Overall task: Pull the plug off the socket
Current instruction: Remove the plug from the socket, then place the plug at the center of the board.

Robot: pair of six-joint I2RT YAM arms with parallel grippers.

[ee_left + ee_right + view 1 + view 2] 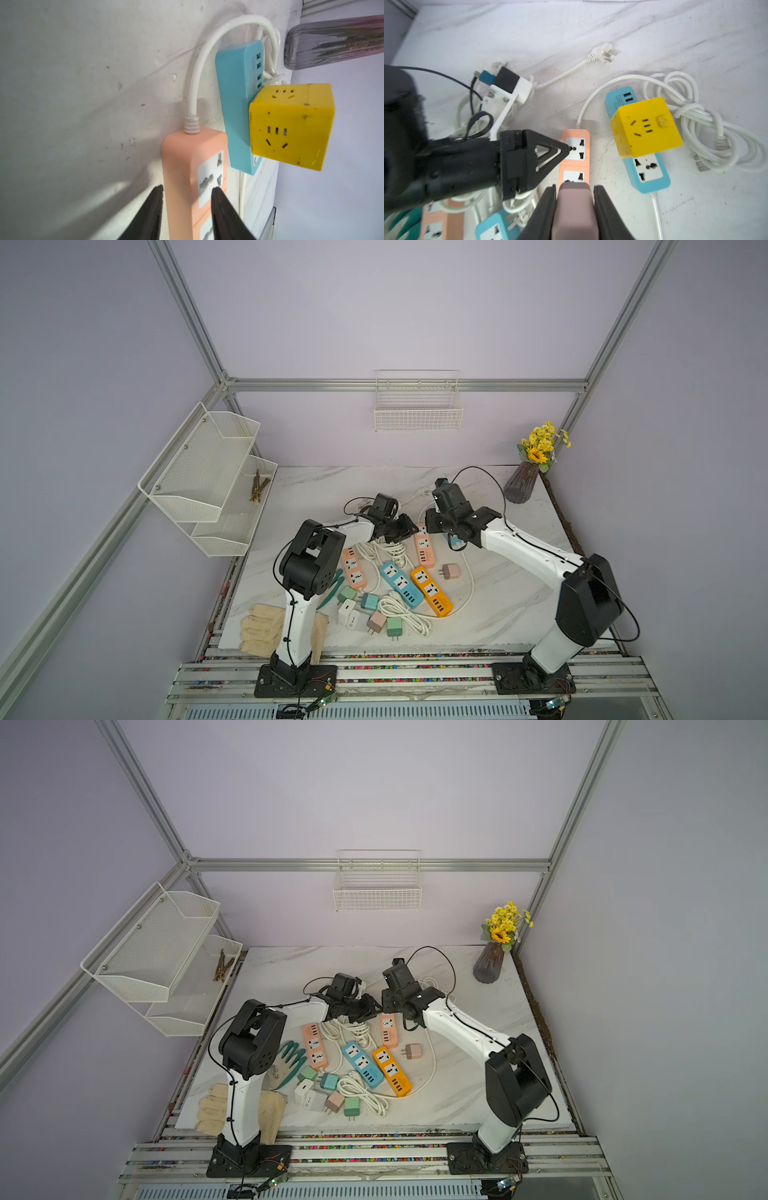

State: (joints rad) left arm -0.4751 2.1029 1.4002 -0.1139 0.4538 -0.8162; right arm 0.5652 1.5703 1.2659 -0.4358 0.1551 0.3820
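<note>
The right fingers [602, 209] are pinched on the plug [574, 207], a mauve block gripped on both flanks with no gap showing. The plug is off the peach strip [574, 165], held in the air well above it. In the right wrist view it lies in front of the second socket, the socket farther from the strip's cord. Its front edge overlaps that socket's white face. Its pins are out of the holes.

The left fingers [222, 209] stand part-way spread across the same strip, at its cord end. In the left wrist view one tip lies over the white face of the first socket and the other is just beside the strip's long edge. In the right wrist view a left tip touches that first socket's face. Whether the fingers squeeze the strip cannot be told.

In a top view the peach strip [424, 546] lies on the desk [498, 593] between the two wrists.

A blue strip [648, 186] lies just beside the peach strip. Near its USB ports it carries writing that begins "S20". The rest is covered by a yellow cube [646, 126] sitting on it, and a small label beside the writing is too fine to read.
</note>
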